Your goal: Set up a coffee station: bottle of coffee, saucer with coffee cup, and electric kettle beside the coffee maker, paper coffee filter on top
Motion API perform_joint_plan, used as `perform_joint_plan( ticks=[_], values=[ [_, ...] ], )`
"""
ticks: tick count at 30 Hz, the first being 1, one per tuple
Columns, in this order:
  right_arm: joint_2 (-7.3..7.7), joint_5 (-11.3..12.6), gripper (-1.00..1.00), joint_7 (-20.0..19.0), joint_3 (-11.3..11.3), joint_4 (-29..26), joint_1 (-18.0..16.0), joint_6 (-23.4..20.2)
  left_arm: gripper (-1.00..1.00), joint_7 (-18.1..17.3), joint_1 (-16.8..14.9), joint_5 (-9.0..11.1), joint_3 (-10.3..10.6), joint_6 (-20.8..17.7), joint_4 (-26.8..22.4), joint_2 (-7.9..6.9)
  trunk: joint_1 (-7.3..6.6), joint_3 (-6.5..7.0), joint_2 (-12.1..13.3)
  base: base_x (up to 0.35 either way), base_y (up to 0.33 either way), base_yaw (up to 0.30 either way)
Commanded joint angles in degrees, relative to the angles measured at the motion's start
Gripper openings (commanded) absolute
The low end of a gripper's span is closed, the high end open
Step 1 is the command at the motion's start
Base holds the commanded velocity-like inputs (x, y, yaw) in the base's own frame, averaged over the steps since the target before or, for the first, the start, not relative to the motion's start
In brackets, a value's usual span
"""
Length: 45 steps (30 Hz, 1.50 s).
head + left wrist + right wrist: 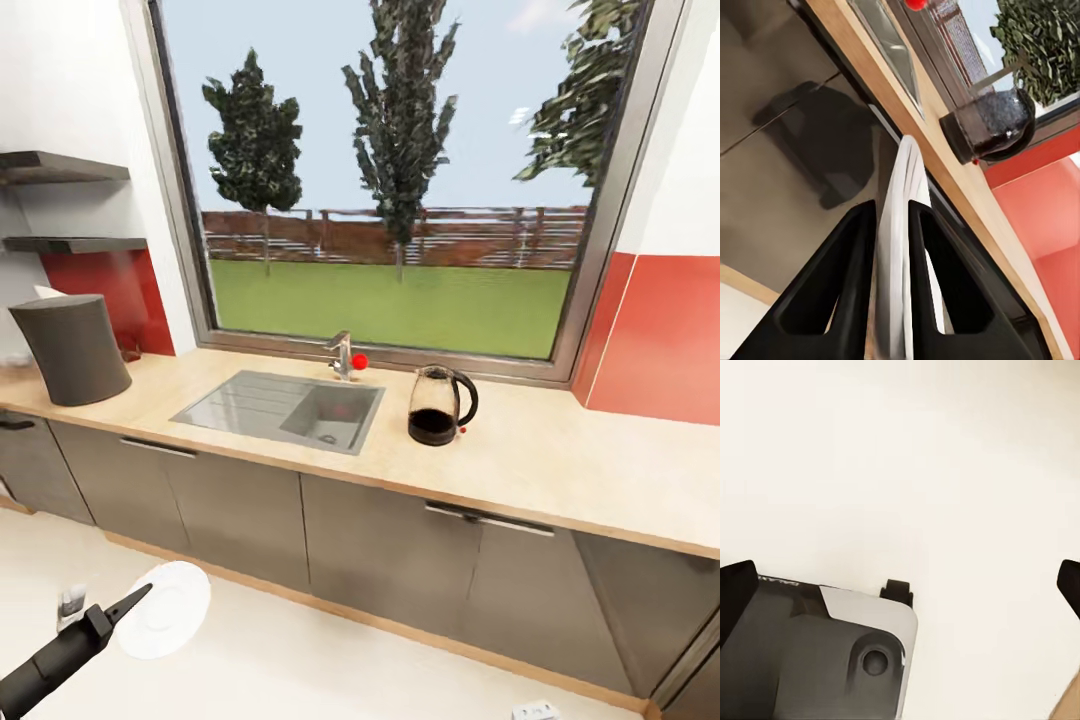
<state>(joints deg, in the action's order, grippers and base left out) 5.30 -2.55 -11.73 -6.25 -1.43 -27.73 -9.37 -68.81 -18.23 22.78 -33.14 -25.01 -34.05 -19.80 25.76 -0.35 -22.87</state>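
- The left claw point(128, 603) sits low in the head view, well short of the desk point(560, 460), its two black fingers pressed onto the rim of a white saucer point(165, 610).
- In the left wrist view the saucer point(900, 247) appears edge-on, pinched between the fingers point(851, 277), with its free edge reaching beyond the fingertips toward the desk edge point(945, 157).
- Past the left claw and off to its right, the electric kettle point(441, 405) stands upright on the desk; it is glass with a dark base and a dark handle.
- Directly beyond the left claw, a steel sink point(285, 408) is set into the desk, with a tap point(343, 355) behind it under a large window point(400, 170).
- Ahead and to the left of the left claw, a dark grey coffee maker point(72, 348) stands on the desk near a red wall panel point(120, 290), below two wall shelves point(60, 165).
- Grey cabinet fronts point(400, 555) lie between the left claw and the desk top.
- The right claw point(900, 585) is spread wide: its black fingertips point(736, 592) show at opposite sides of the right wrist view, over a pale floor point(900, 457) and a grey part of the robot's body point(817, 660).
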Motion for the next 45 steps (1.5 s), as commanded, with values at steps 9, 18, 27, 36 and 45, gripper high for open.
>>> perform_joint_plan(
  ticks=[9, 18, 27, 36, 45],
  values=[
    [0.86, -0.55, 1.0, -0.26, -0.34, -0.07, 0.65, -0.54, -1.0, -0.1, -0.05, 0.02, -1.23, -0.48, 0.04, -0.06, 0.02, -0.04, -0.05, 0.012, 0.0, 0.279],
    [3.07, -1.08, 1.0, 0.0, -0.34, -0.06, 9.36, -0.25, -1.0, -0.1, 0.03, -0.01, -2.45, -0.48, 0.04, -0.14, 0.02, -0.04, -0.05, 0.247, 0.003, 0.282],
    [2.18, -0.89, 1.0, 0.04, -0.25, -0.06, 12.04, -0.13, -1.0, -0.1, 0.04, -0.01, -2.46, -0.48, 0.04, -0.15, 0.02, -0.03, -0.05, 0.321, 0.098, 0.282],
    [1.65, -0.88, 1.0, -0.04, -0.25, -0.06, 12.94, 2.76, -1.0, -0.1, 0.66, 0.38, -2.54, -0.56, 0.0, -0.22, 0.02, 0.22, -0.05, 0.269, 0.201, 0.253],
    [1.62, -0.88, 1.0, -0.11, -0.25, -0.06, 13.14, 3.13, -1.0, -0.1, 0.76, 0.43, -2.55, -0.57, 0.02, -0.23, 0.02, 0.76, -0.05, 0.189, 0.243, 0.217]
  ],
)
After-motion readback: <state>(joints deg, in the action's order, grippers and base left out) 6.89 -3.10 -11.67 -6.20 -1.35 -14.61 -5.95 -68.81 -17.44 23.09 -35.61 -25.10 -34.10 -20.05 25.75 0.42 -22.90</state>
